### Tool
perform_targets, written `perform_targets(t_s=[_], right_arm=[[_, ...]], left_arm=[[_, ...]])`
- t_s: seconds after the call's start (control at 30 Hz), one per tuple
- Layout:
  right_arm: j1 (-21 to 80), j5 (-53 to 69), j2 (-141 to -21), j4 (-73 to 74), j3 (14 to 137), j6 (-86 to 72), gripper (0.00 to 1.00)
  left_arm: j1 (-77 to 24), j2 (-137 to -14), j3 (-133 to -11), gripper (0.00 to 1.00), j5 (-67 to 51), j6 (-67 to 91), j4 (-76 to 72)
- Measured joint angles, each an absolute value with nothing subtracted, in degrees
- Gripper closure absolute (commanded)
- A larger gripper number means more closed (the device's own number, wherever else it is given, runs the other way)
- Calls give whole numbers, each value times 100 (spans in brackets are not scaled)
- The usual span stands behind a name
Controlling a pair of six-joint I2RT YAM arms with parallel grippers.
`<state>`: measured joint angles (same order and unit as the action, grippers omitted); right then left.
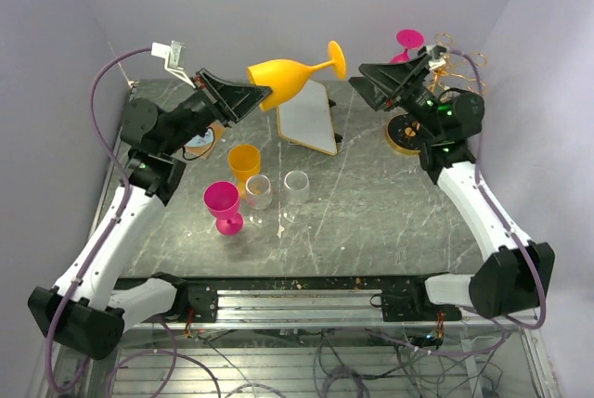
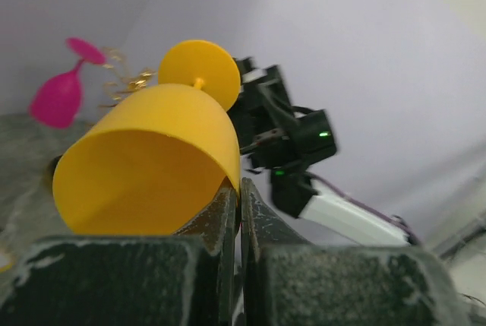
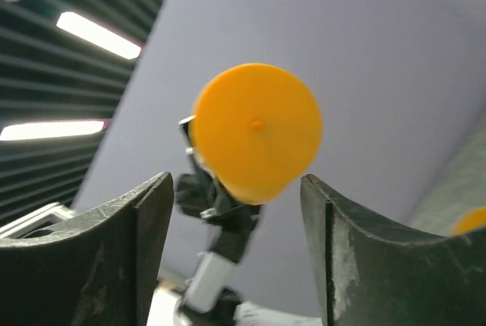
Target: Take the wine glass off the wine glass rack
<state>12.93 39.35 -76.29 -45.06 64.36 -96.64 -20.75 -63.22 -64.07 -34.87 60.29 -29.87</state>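
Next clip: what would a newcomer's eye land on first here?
The yellow wine glass stands out first, held sideways in mid-air over the far middle of the table, its rim pinched in the left pincer. The right pincer is open, facing the glass's foot. Behind it, a pink wine glass hangs foot-up on the wine glass rack at the far right.

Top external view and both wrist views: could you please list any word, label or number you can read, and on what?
None readable in any view.
Round disc, left rear: dark marks, too small to read.
Orange wine glass, white board: no print seen.
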Motion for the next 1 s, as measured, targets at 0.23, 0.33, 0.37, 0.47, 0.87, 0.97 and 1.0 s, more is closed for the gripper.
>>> perform_targets(t_s=[0.23, 0.33, 0.37, 0.47, 0.87, 0.97, 1.0], right_arm=[[432, 3721, -7002, -2285, 6445, -7555, 16], [169, 3632, -7013, -1457, 6676, -6814, 12], [128, 3616, -7019, -1273, 6744, -6630, 10], [62, 3520, -7032, -567, 7107, -5944, 5], [56, 2814, -7076, 1155, 8322, -3785, 0], [54, 2626, -7116, 1382, 8370, -3542, 0], [54, 2558, -7137, 1463, 8381, -3461, 0]], left_arm=[[-2078, -6265, -7378, 93, -2344, 4014, 569], [-2080, -6506, -7935, 93, -1623, 3179, 1942], [-2080, -6600, -8064, 93, -1433, 2991, 2237], [-2080, -7024, -8460, 93, -878, 2370, 3120], [-2084, -9856, -10274, 93, -325, 1017, 4941], [-2095, -10398, -10663, 93, -325, 858, 5207], [-2104, -10593, -10818, 93, -322, 803, 5297]])
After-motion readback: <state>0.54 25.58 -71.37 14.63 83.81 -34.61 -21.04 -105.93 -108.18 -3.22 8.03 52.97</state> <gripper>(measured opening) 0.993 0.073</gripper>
